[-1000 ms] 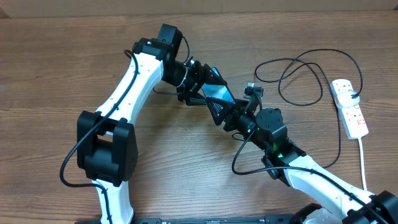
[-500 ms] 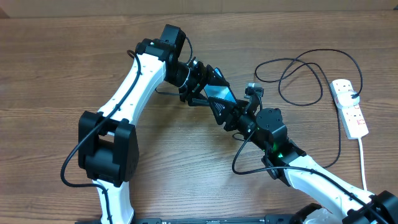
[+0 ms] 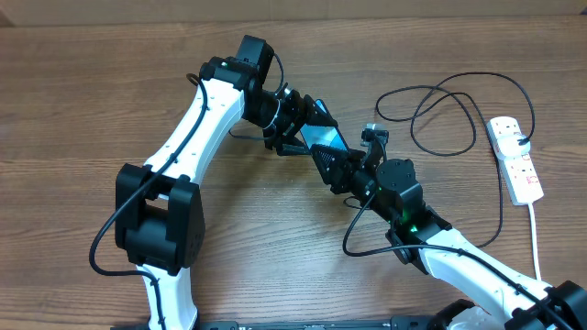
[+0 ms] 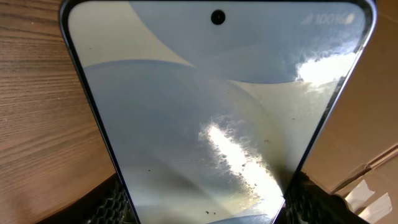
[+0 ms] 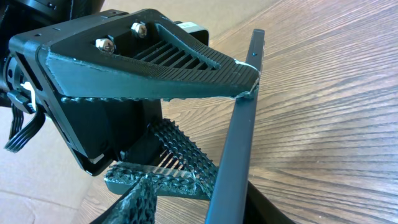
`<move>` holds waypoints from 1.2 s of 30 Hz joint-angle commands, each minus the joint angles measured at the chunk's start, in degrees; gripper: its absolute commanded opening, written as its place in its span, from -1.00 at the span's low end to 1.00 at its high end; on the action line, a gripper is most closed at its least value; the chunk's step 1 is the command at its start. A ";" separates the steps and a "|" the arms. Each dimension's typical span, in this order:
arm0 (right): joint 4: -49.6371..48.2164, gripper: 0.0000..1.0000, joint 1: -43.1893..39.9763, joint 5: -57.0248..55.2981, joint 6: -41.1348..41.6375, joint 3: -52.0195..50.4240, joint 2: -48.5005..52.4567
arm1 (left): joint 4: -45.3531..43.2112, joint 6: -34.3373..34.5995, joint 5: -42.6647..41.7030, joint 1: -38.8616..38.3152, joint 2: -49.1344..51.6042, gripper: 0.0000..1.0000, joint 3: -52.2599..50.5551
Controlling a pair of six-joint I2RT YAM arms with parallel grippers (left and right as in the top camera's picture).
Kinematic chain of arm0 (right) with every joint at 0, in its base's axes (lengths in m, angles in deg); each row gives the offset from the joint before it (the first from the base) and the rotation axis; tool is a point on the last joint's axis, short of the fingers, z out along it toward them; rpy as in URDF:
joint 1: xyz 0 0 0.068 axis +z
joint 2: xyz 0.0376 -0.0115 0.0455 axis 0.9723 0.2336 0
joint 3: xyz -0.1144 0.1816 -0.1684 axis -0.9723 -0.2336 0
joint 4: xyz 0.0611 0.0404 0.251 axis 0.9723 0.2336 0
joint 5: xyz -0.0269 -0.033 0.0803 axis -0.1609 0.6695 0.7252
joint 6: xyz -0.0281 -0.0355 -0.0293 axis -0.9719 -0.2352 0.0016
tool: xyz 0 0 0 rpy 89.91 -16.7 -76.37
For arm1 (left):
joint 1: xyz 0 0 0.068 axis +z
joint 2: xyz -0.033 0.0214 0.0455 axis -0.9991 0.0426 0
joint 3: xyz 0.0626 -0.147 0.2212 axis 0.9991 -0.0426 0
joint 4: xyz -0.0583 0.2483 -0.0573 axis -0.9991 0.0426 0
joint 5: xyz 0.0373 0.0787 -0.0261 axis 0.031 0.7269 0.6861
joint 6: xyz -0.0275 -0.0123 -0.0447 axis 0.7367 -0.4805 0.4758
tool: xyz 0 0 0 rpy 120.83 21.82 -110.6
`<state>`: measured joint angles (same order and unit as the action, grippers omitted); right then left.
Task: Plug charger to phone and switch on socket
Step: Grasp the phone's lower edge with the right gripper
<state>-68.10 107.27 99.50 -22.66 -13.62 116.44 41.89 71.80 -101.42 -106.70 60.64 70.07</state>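
Note:
The phone point(image 3: 322, 137) is held tilted above the table between both arms, screen lit light blue. It fills the left wrist view point(image 4: 211, 112). My left gripper point(image 3: 303, 126) is shut on its two long edges point(image 4: 202, 202). In the right wrist view the phone shows edge-on point(image 5: 239, 137). My right gripper point(image 3: 335, 165) is open around it point(image 5: 205, 202): one finger lies against it, the other stands apart. The charger point(image 3: 449, 110) lies in loose loops at the right, one end reaching the socket point(image 3: 516, 163). Its connector tip cannot be made out.
The socket's thick white cord point(image 3: 536, 240) runs toward the front right edge. The left arm point(image 3: 197, 119) reaches in from the front left and the right arm point(image 3: 459, 261) from the front right. The wooden table point(image 3: 83, 110) is under everything.
The right gripper has closed partway. The left gripper and phone have shifted a little to the right. Charger and socket have not moved.

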 commanded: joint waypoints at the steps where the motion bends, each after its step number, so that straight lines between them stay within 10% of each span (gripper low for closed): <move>1: -0.66 -0.24 0.37 1.11 0.02 0.98 -0.04 | -0.44 0.81 0.33 -0.46 0.11 0.01 1.77; 25: -0.22 -0.36 0.37 2.38 1.68 0.98 -0.04 | -2.23 2.97 4.98 -2.47 0.11 0.01 1.77; 36: 4.11 -0.86 0.37 0.20 1.68 0.98 -0.04 | -2.38 3.65 6.23 -2.80 0.11 0.01 1.77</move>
<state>-62.40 106.92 97.73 -19.16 -13.79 116.92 39.57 74.14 -93.25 -108.16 60.64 70.16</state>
